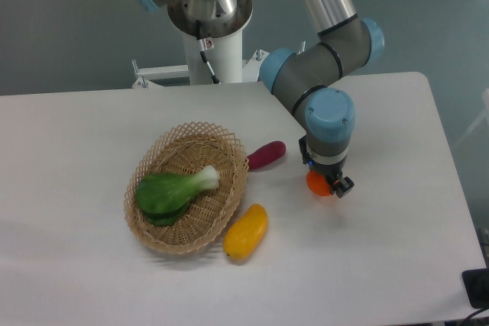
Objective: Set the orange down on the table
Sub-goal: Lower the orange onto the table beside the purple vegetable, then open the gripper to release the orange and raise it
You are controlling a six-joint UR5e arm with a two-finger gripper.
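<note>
Orange and round, the small fruit (317,183) sits clamped in the black gripper (322,182) above the flat white tabletop (397,250).

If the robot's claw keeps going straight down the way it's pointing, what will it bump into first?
Probably just the white table. The gripper points downward, shut on the orange, and nothing else shows underneath. The purple sweet potato lies off to the side. How high the orange hangs is hard to tell.

white table (92,280) bears wicker basket (233,196), sweet potato (266,155), mango (246,231).
</note>
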